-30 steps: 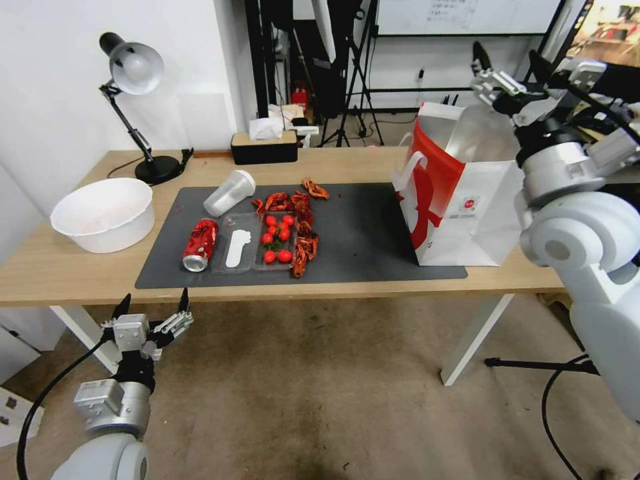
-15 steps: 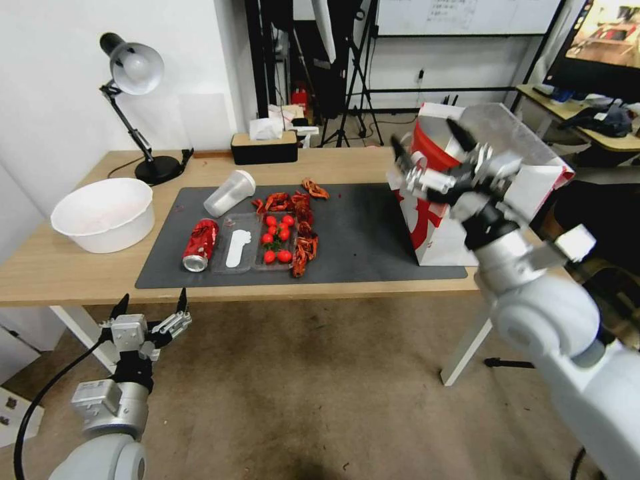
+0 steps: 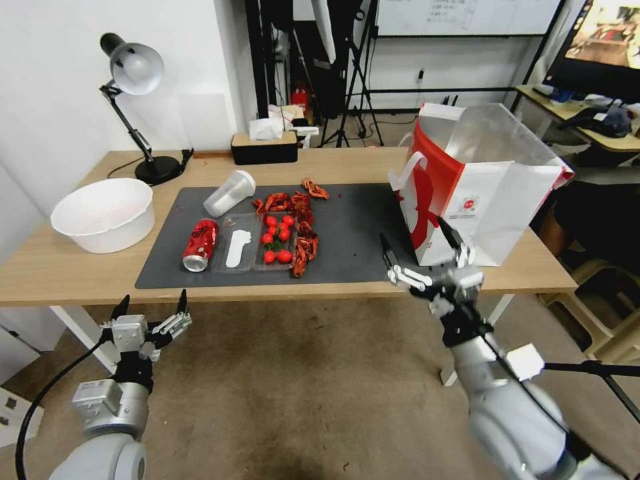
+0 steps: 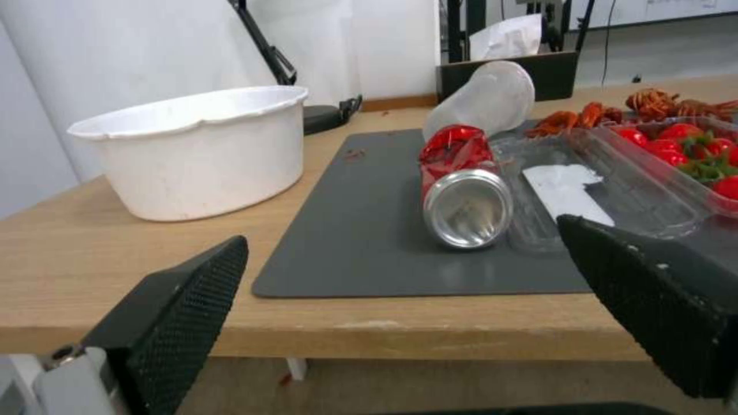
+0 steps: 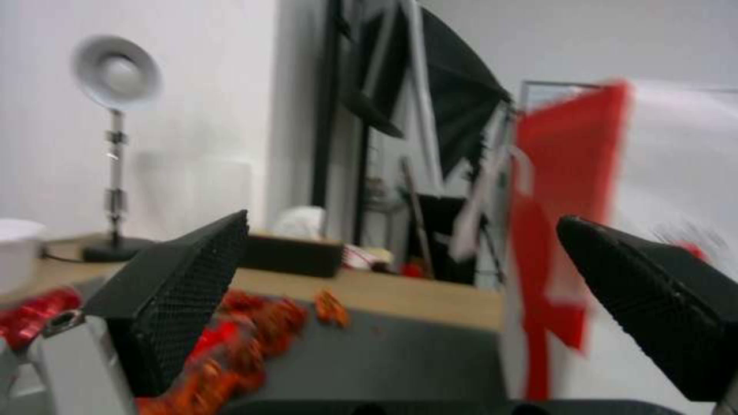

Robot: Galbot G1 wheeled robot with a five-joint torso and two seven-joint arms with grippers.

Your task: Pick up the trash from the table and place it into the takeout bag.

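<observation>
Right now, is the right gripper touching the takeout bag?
Apart. In the head view the right gripper, fingers open, hangs at the table's front edge, with its right finger in front of the takeout bag.

Table [image 3: 87,280]: mat [image 3: 367,227] centre; can [image 3: 201,244] and cup [image 3: 229,193] on mat's left; takeout bag [image 3: 480,193] right; basin [image 3: 103,213] far left

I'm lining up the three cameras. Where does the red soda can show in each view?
Head view: red soda can lies on its side at the dark grey mat's left end.
Left wrist view: the can lies centre, silver end toward the camera.
Right wrist view: a red blur at the edge may be it; I cannot tell.
Shared landmark: the desk lamp.
</observation>
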